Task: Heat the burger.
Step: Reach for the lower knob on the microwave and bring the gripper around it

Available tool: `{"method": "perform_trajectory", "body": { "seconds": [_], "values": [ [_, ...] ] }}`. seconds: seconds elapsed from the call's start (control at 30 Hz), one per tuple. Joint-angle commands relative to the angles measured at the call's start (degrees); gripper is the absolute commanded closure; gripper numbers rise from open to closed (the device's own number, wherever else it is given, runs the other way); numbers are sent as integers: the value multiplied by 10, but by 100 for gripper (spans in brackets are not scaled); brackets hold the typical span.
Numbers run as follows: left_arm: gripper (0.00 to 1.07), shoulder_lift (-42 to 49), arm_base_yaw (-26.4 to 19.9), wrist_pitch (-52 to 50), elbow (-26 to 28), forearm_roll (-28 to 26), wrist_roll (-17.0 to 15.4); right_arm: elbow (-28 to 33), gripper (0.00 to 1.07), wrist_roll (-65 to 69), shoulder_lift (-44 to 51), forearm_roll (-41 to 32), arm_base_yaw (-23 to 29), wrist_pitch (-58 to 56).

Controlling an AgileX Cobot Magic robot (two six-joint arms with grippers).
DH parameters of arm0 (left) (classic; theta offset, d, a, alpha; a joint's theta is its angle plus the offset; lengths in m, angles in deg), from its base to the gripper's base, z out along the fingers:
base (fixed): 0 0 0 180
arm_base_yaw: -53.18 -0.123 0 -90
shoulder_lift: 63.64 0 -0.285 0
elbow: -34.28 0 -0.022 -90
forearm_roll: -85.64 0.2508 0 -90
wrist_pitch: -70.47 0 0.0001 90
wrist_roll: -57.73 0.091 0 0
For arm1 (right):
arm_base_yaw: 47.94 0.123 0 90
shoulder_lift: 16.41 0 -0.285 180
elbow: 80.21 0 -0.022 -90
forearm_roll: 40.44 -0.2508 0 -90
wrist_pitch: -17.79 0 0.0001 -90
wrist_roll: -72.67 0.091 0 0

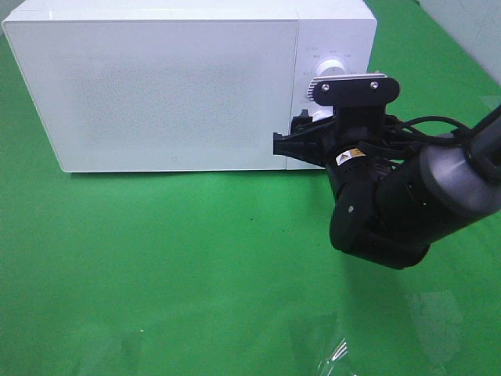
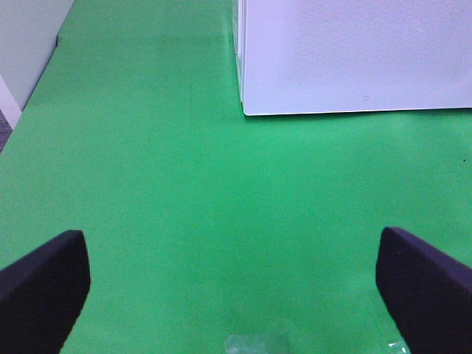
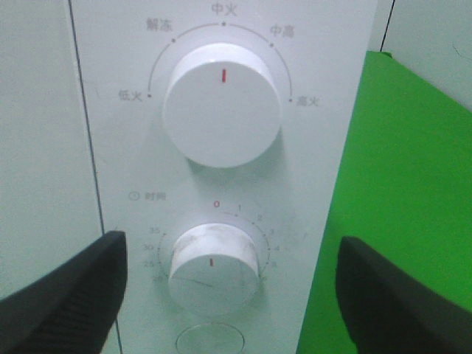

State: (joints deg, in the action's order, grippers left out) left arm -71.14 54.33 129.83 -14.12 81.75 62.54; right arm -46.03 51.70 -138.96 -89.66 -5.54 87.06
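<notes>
In the high view the white microwave (image 1: 156,94) fills the upper part of the frame, standing on the green cloth (image 1: 196,258). Its door is closed and not see-through. The right gripper (image 1: 297,139) is at the right of the frame, up against the control panel, below the upper knob (image 1: 329,70). The burger shows nowhere. It may be inside the microwave, the only container here, but I cannot tell what is in it.

In the left wrist view the left gripper (image 2: 232,287) hovers over bare cloth with its fingers (image 2: 44,287) spread wide at the lower corners, holding nothing. A corner of the microwave is in the upper right.

In the right wrist view the right gripper's fingers (image 3: 74,287) stand apart at the lower left and lower right, one on each side of the timer knob (image 3: 214,269) and not touching it. The power knob (image 3: 221,103) above points to its middle mark.

Some things could go wrong from here. If the jaws close off centre, they may slip on the smooth knob, or a finger may press the round button (image 3: 210,341) below it. Too long a turn would overheat the burger. A hard push could move the microwave back on the cloth — and if the burger is not inside, it would run with nothing in it.
</notes>
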Motion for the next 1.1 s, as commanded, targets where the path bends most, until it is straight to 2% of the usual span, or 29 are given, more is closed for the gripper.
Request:
{"method": "perform_trajectory", "body": {
  "seconds": [0.03,0.33,0.57,1.1],
  "values": [
    [3,13,-2,1,-3,2,-3,-26,31,5,-24,18,-11,23],
    [3,13,-2,1,-3,2,-3,-53,31,6,-61,22,-13,21],
    [3,13,-2,1,-3,2,-3,-60,31,31,-74,51,-44,9],
    [3,13,-2,1,-3,2,-3,-58,31,7,-61,46,-29,30]
  ]
}}
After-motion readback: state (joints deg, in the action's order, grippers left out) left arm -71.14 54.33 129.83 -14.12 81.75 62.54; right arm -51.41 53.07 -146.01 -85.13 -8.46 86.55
